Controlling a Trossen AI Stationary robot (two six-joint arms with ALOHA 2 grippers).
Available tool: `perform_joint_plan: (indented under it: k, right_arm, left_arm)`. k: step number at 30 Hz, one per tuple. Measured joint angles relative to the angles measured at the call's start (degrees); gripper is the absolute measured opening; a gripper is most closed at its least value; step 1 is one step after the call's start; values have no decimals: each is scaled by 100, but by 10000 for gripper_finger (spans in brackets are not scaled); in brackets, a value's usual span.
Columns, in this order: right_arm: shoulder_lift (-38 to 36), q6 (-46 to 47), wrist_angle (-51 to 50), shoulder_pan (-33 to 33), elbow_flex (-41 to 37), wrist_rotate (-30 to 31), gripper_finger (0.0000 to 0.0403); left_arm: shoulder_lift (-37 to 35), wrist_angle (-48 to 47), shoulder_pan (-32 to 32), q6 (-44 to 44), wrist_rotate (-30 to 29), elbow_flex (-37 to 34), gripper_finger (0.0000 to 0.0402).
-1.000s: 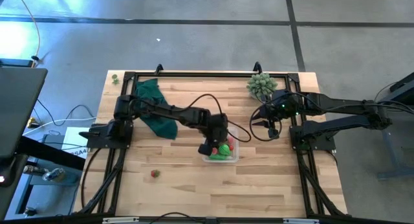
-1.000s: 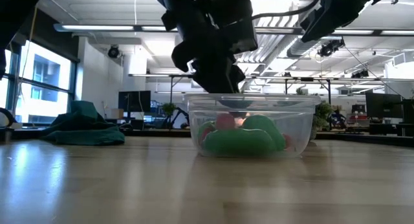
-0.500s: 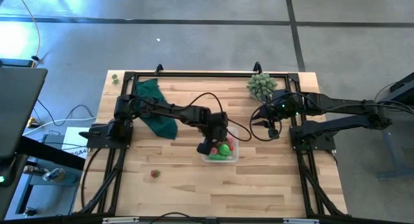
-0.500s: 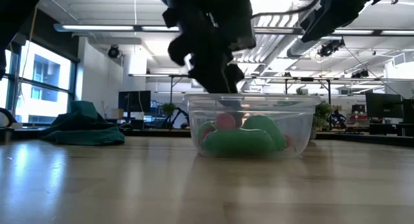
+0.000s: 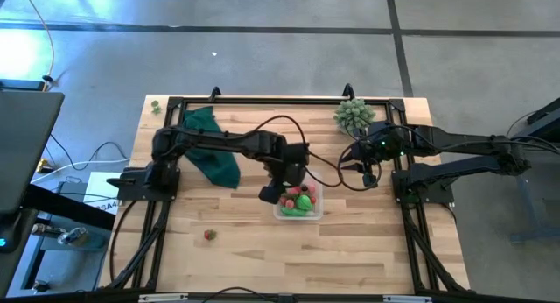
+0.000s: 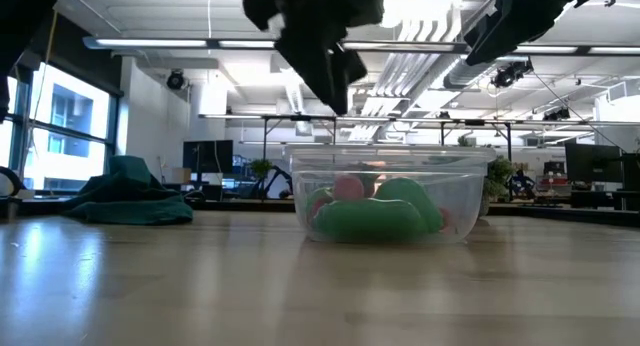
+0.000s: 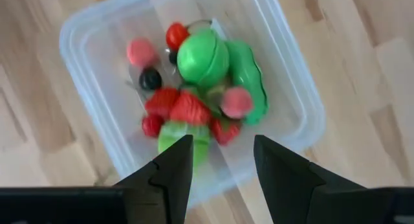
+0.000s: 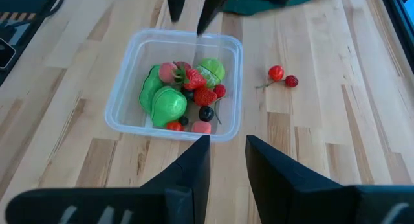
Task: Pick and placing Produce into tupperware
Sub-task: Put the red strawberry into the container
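We look down on one wooden bench (image 5: 262,259) and two dark arms. The left gripper (image 5: 278,193) hangs just above the left edge of the tupperware (image 5: 316,212), a little right of the frame's centre in the high view. Its two fingers (image 7: 169,171) stand apart with nothing between them, and through that gap we see straight down into the container.

We count one tupperware, and the produce (image 7: 194,107) sits piled inside it. From the left wrist view we make out one round bright green piece (image 7: 202,56), a longer green piece (image 7: 249,88) beside it, a paler green one near the fingers, two pink pieces (image 7: 140,52), one dark berry (image 7: 151,78), and a cluster of red pieces we cannot count exactly.

Outside the container, one red strawberry (image 8: 283,77) lies alone on the bench, at the lower left of the boards in the high view, well apart from the tupperware.

The right gripper (image 5: 367,170) waits above the bench in the upper right of the high view. Its two fingers (image 8: 194,166) show a narrow gap and hold nothing.

We also see one dark green cloth (image 5: 210,150) at the upper left of the bench, and one pale green spiky plant (image 5: 353,115) at the upper right corner.
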Motion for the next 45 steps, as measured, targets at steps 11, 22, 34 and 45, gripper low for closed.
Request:
perform_joint_plan:
  k: [11, 22, 34, 45]
  right_arm:
    - [-2, -2, 1, 0, 0, 0, 89]
    - [-4, 0, 1, 0, 0, 0, 89]
    - [-2, -2, -1, 2, 0, 0, 89]
    - [-2, 0, -1, 1, 0, 0, 89]
  left_arm:
    - [-1237, -1504, -533, -1130, -1720, 4, 152]
    - [-3190, -1429, -2253, -2965, -3022, -1889, 152]
    - [-5696, 1989, -4353, -5613, -2359, -6349, 152]
    - [-5653, 3138, -4992, -5401, -2235, -7404, 152]
